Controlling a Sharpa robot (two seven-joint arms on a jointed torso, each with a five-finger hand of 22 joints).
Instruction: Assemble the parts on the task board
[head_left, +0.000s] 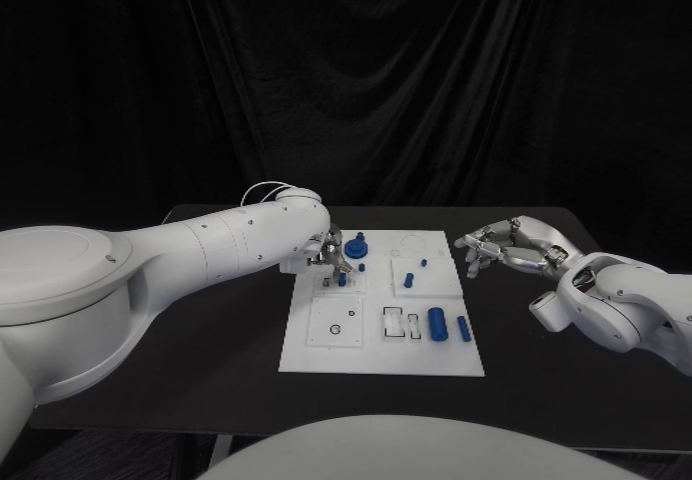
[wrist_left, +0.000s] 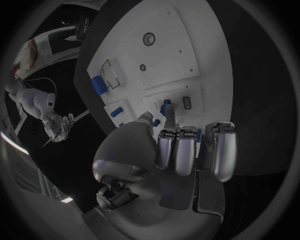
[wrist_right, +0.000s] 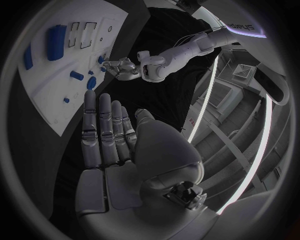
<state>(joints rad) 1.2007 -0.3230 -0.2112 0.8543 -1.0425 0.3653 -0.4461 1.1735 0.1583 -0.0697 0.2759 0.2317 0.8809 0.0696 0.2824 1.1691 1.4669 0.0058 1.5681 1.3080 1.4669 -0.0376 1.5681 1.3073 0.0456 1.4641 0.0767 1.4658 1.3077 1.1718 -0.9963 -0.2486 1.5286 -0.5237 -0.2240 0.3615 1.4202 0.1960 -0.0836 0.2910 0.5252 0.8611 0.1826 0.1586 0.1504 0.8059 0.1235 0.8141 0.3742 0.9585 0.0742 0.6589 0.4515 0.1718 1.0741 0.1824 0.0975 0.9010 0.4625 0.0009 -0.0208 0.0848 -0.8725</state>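
The left hand (head_left: 330, 252) is positioned over the far-left part of the task board (head_left: 381, 355), fingers curled downward around a small blue peg (wrist_left: 166, 108) that stands upright in the board; the left wrist view shows the fingertips (wrist_left: 170, 121) touching or just beside the peg, but whether a firm pinch is established cannot be told. The right hand (head_left: 505, 250) hovers beside the board's right edge, fingers partly curled and close together, holding nothing. Remaining parts on the board: a round blue knob (head_left: 356, 247) just beside the left hand, a short blue pin (head_left: 411, 279) in the upper-right inset, and a thick blue cylinder (head_left: 437, 324) with a thinner blue rod (head_left: 464, 329) lying side by side near the right edge. Handling estimate: the parts appear to be rigid moulded plastic, light, smooth-surfaced and not fragile (slip is the likelier fault, not breakage). Grip each peg across its shank near the top, axis kept vertical; take the lying cylinder at mid-length across its diameter, since it will probably roll if nudged
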